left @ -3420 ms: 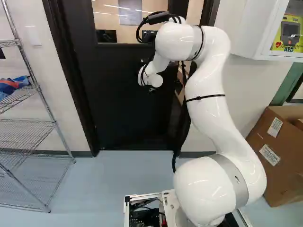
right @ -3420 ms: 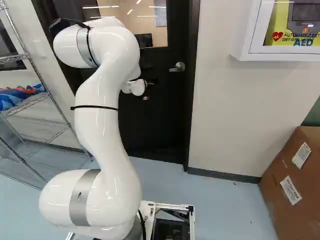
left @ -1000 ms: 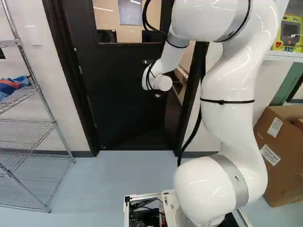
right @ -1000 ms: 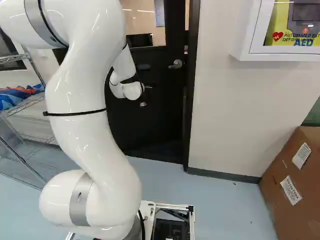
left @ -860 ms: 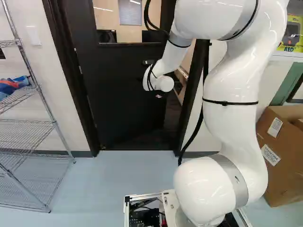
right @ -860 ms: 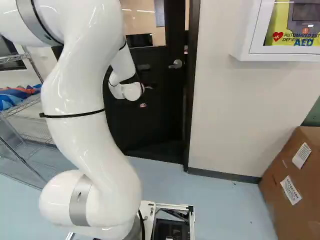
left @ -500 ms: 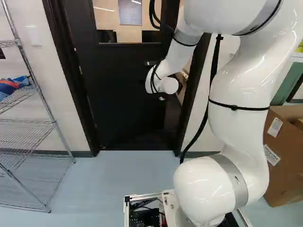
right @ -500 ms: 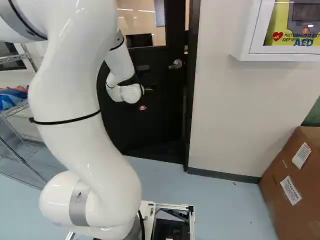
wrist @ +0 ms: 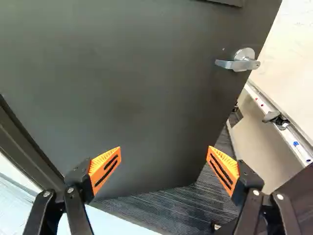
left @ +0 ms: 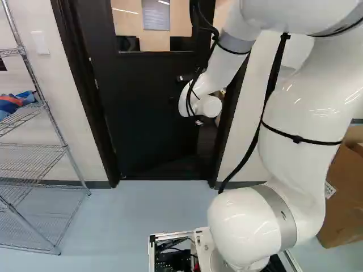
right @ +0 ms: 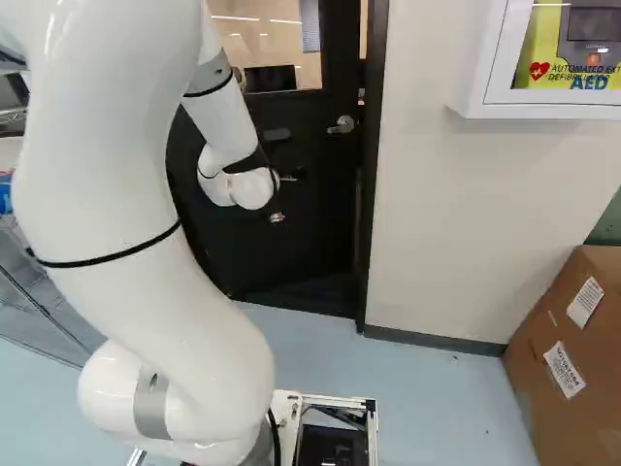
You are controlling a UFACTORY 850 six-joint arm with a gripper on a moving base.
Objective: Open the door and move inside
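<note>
Wrist view, pincer [right: 284, 198] spread wide, door [wrist: 127, 98] ajar ahead

White arm [left: 300, 113] displaced, upper links [left: 300, 14] farther right in left base view, wrist end [left: 198, 102] at the same height, door [left: 142, 113] apparently farther ajar than in the earliest pictures

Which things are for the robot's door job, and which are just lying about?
For the job:
the door, standing ajar
its silver handle
the open pincer

Just about:
wire shelves
blue and orange bundle on them
cardboard box
white wall cabinet
</note>
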